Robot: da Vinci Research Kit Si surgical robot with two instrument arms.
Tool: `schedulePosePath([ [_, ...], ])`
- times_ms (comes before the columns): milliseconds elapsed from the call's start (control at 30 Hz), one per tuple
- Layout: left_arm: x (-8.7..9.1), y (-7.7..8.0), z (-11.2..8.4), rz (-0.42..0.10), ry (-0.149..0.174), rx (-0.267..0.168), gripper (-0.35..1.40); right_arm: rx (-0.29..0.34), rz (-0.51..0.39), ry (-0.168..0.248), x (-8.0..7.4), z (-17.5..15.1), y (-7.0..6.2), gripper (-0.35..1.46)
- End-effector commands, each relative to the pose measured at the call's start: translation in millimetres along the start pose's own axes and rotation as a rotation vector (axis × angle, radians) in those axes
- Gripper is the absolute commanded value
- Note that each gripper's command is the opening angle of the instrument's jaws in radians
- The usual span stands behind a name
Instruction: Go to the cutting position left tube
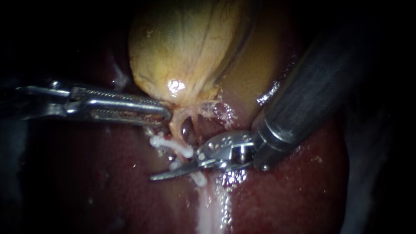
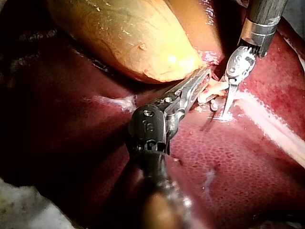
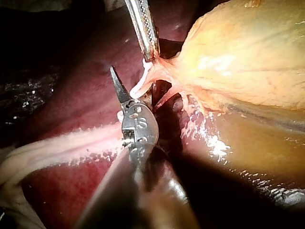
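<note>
Steel blades of the right instrument [image 1: 162,174] lie open around the clipped tube [image 1: 174,130]; jaws of the left instrument [image 1: 167,115] clamp the gallbladder [image 1: 186,47] neck.

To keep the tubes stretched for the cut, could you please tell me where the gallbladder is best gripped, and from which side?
Probably at the gallbladder's narrow neck: the body bulges round and smooth, too wide for small jaws, while the neck tapers to a thin fold. Come from the side away from the right instrument, where the left instrument's jaws are shut on it.
</note>
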Motion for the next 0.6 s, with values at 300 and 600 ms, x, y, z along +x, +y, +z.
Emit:
schedulePosePath([
  [300,0.0,0.0,0.1,0.000,0.000,0.001,-0.35,0.025,0.004,-0.002,-0.4,0.8,0.3,1.41],
  [600,0.0,-0.1,0.2,0.000,0.000,0.000,-0.35,0.026,0.004,-0.002,-0.4,0.7,0.3,1.41],
])
